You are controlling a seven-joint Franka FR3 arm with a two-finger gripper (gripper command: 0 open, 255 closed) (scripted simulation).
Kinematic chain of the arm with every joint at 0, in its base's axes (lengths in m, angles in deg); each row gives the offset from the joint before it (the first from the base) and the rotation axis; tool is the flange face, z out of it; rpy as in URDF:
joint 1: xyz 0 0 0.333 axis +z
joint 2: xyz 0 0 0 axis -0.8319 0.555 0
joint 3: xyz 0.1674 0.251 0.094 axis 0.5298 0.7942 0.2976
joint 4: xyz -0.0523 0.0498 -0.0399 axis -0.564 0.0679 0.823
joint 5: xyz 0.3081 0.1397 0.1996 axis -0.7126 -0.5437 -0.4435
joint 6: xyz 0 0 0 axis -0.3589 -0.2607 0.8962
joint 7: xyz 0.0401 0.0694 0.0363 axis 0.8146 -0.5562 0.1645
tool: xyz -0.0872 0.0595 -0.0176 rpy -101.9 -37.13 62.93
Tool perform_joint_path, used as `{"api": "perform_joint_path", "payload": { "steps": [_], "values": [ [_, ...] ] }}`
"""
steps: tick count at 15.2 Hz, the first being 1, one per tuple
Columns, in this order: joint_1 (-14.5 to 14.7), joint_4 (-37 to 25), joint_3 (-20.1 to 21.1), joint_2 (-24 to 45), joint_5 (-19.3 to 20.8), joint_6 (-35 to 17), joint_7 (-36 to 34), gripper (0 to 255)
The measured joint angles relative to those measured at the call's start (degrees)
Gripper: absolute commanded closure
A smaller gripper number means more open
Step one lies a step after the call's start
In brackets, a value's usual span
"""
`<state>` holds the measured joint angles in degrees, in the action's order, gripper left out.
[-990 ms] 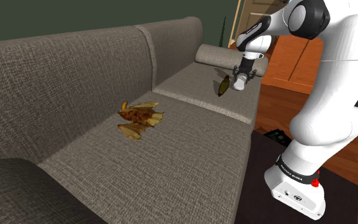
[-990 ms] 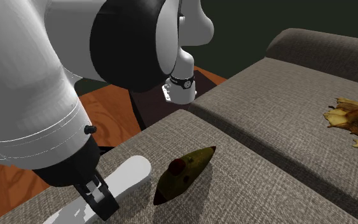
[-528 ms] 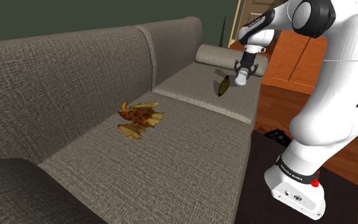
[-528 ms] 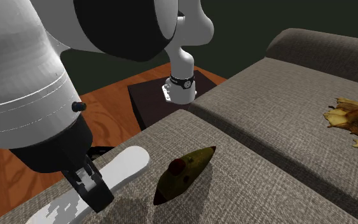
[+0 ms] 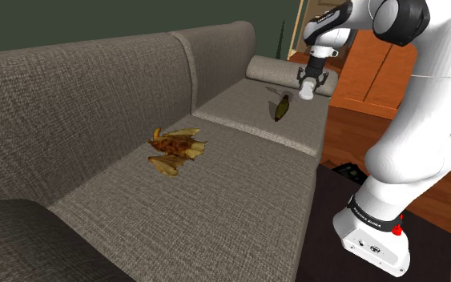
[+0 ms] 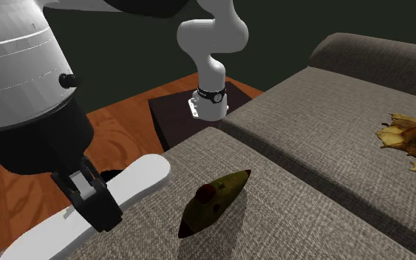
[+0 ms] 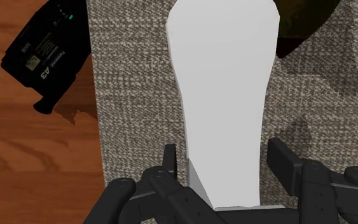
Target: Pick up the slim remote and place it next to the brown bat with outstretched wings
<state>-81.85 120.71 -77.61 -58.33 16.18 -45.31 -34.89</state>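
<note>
The slim remote (image 6: 141, 180) is a plain white, elongated slab, and my gripper (image 6: 95, 205) is shut on it near one end, holding it a little above the sofa seat (image 6: 287, 185). In the wrist view the remote (image 7: 225, 95) runs straight out from my gripper (image 7: 225, 158), with a black finger (image 7: 171, 164) against its side. From the shoulder view my gripper (image 5: 306, 86) hangs over the far seat cushion, by the sofa's open end. The brown bat (image 5: 175, 147) lies wings spread on the near cushion, well away; it is the brown bat (image 6: 409, 142) at the second exterior view's right edge.
An olive, pointed object (image 6: 215, 201) lies on the cushion just beside the remote (image 5: 280, 106). A grey bolster (image 5: 270, 70) rests at the sofa's far end. A black device (image 7: 44, 54) lies on the wooden floor beside the sofa. The arm's base (image 6: 210, 103) stands on a dark stand.
My gripper has risen with the white remote in it, lifting it off the cushion. The olive object and the bat have not moved.
</note>
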Motion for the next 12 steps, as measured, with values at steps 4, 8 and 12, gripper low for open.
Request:
{"api": "perform_joint_path", "payload": {
  "steps": [4, 8, 12],
  "values": [
    [0.0, -2.0, -0.1, -0.8, 0.4, 2.8, -0.3, 255],
    [0.0, -4.3, -0.2, -1.3, 0.6, 5.5, -0.5, 255],
    [2.6, 1.3, 0.9, -5.9, 2.3, 4.1, -4.4, 255]
  ]
}}
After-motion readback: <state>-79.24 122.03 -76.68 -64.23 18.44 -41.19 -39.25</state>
